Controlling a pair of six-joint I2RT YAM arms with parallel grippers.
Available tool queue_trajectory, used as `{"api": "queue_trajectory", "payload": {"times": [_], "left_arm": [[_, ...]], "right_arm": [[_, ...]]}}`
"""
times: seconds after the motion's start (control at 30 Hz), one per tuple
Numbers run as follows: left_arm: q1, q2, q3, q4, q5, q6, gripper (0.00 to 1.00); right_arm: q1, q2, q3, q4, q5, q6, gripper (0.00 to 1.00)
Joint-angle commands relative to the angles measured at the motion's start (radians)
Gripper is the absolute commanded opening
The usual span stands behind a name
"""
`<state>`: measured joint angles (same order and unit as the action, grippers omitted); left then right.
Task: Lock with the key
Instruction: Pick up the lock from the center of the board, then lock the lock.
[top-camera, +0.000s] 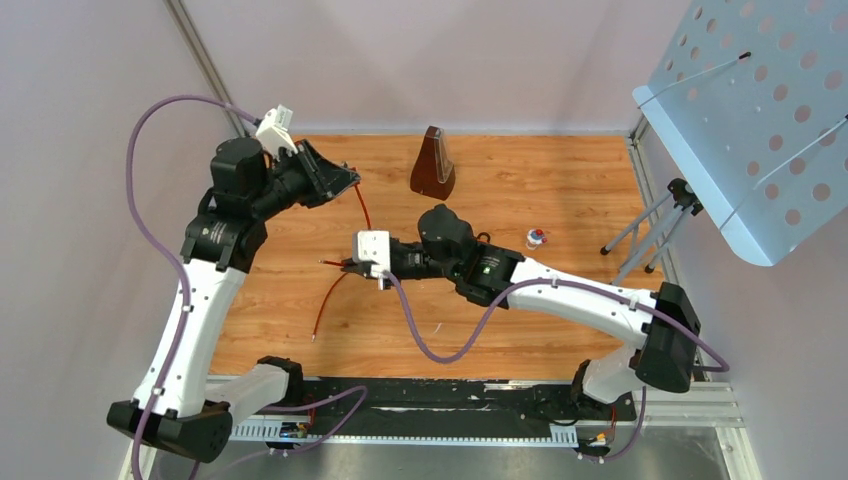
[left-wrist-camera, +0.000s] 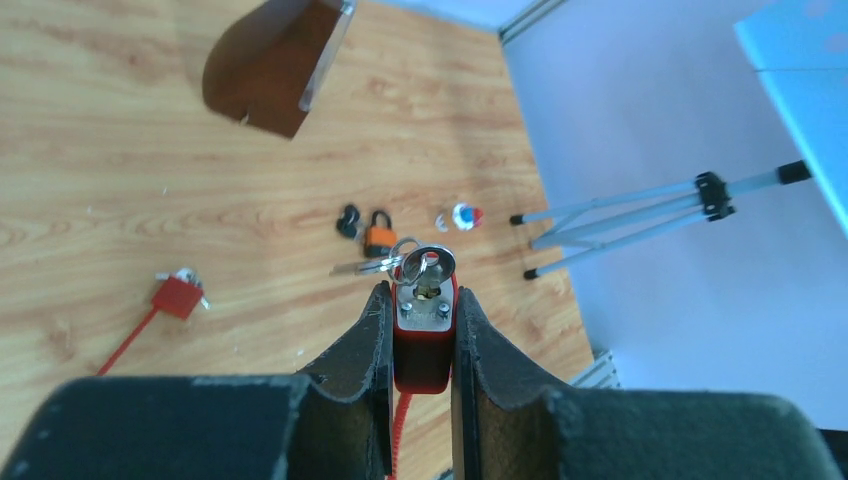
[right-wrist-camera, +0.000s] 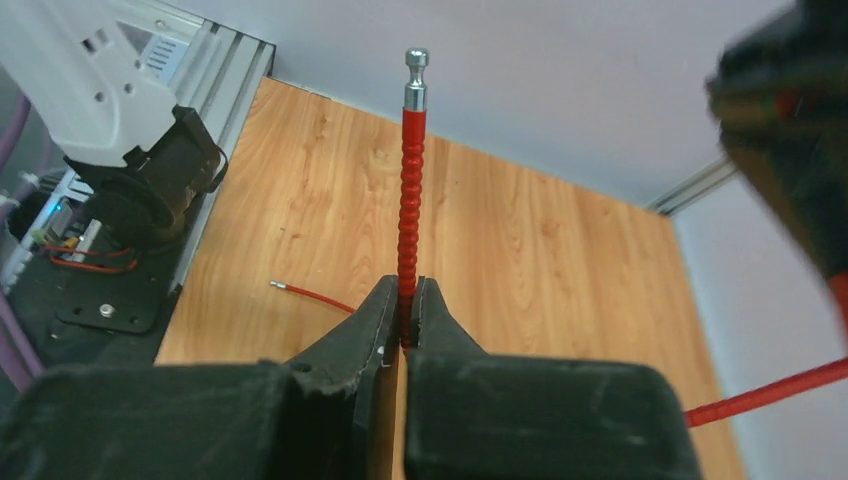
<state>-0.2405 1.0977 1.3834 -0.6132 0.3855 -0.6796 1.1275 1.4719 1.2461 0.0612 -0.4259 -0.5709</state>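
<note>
My left gripper is shut on a red padlock body, held up above the table. A silver key sits in its keyhole, and a second key hangs from the same ring. The lock's red ribbed cable hangs down from it. My right gripper is shut on that cable a little behind its metal end pin, which points away from the jaws.
A brown metronome stands at the back. On the table lie another red padlock with a thin cable, an orange padlock and a small blue and red item. A music stand and its tripod are at the right.
</note>
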Motion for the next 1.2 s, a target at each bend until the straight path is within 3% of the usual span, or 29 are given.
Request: {"api": "queue_trajectory", "payload": {"times": [0.0, 0.23, 0.47, 0.8, 1.17], "left_arm": [[0.001, -0.073, -0.013, 0.178, -0.009, -0.051, 0.00], [0.002, -0.071, -0.008, 0.166, -0.019, -0.072, 0.00], [0.002, -0.074, -0.028, 0.191, -0.022, -0.085, 0.00], [0.001, -0.094, -0.066, 0.252, 0.022, -0.056, 0.00], [0.001, -0.075, -0.030, 0.209, 0.004, -0.031, 0.00]], "right_arm": [[-0.057, 0.058, 0.092, -0.056, 0.001, 0.329, 0.00], [-0.212, 0.100, 0.163, -0.056, -0.123, 0.706, 0.00], [-0.283, 0.102, 0.167, 0.016, -0.199, 0.900, 0.00], [-0.305, 0.129, 0.202, 0.072, -0.225, 1.006, 0.00], [-0.318, 0.159, 0.222, 0.008, -0.170, 0.997, 0.00]]}}
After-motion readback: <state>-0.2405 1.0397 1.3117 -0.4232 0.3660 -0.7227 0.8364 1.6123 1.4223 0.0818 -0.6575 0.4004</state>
